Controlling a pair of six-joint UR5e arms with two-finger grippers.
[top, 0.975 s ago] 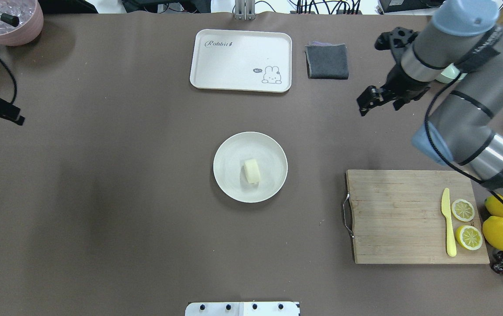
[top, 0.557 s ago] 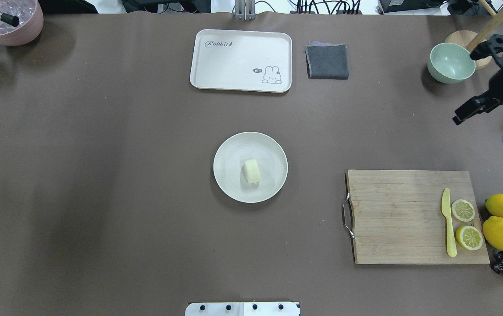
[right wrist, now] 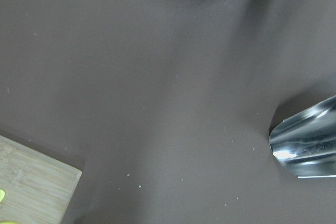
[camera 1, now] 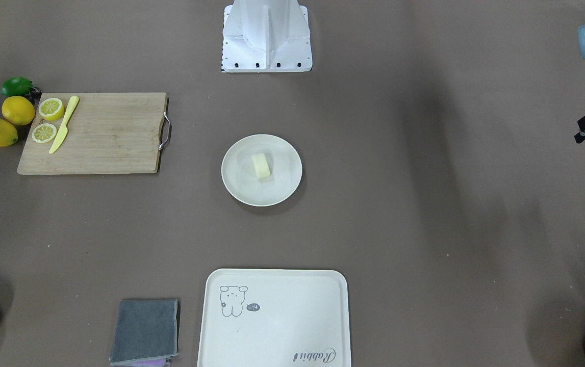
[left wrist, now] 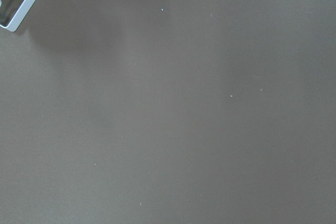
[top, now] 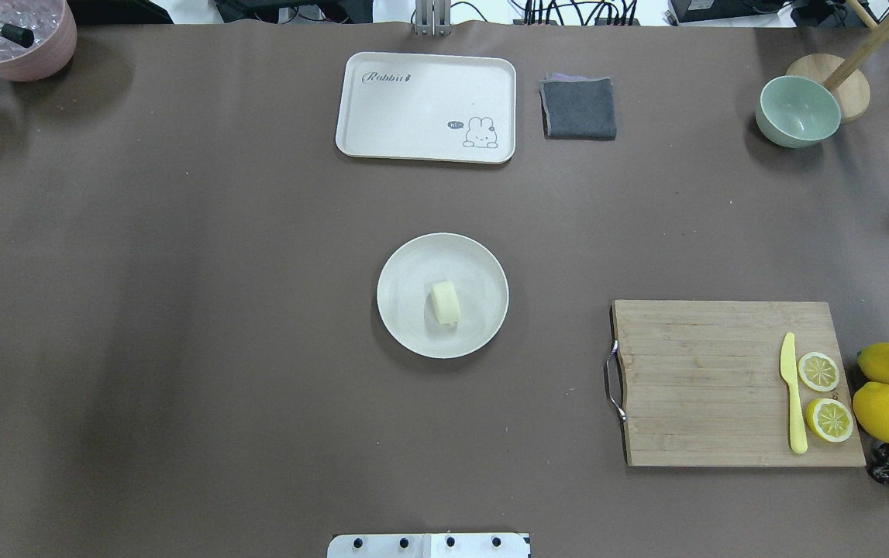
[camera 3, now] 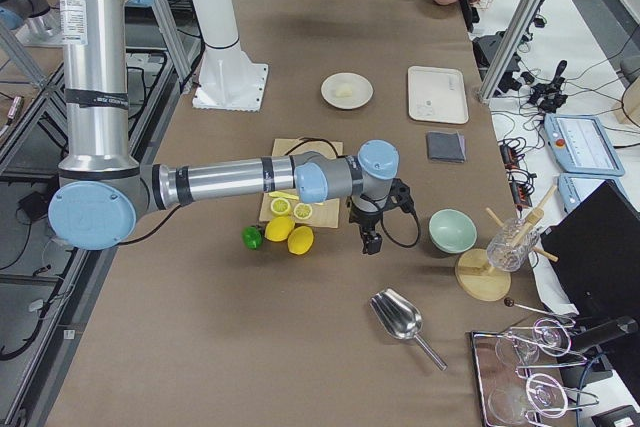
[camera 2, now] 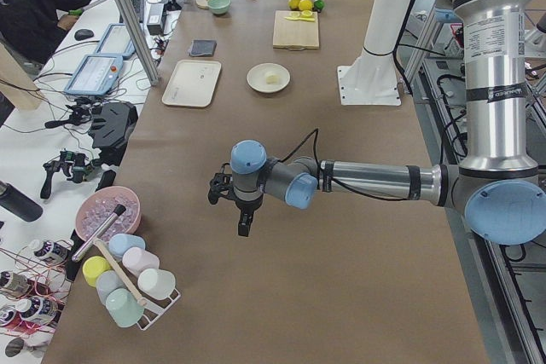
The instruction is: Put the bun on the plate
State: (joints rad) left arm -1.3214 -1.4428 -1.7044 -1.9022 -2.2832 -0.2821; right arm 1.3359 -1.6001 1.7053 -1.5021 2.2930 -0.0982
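The pale cream-yellow bun (top: 445, 301) lies on its side a little right of the middle of the round cream-white plate (top: 405, 263), at the table's centre. The front-facing view shows the same bun (camera 1: 260, 165) on the plate (camera 1: 241, 188). No gripper is near them. My left gripper (camera 2: 242, 222) hangs over bare table far to the left; only a black part of it shows at the front-facing view's right edge. My right gripper (camera 3: 371, 243) hangs past the cutting board, near the green bowl. Both are open.
A rabbit-print tray (top: 382, 101) and a folded grey cloth (top: 578, 108) lie at the far side. At the right are a green bowl (top: 797, 112), a cutting board (top: 700, 387) with a knife (top: 791, 395) and lemon slices (top: 818, 370), lemons (top: 884, 411) and a metal scoop (right wrist: 307, 145). A pink bowl (top: 18, 39) sits far left.
My right arm has drawn back to the right and left the overhead view. The left gripper has gone from that view's left edge. The bun has stayed on the plate.
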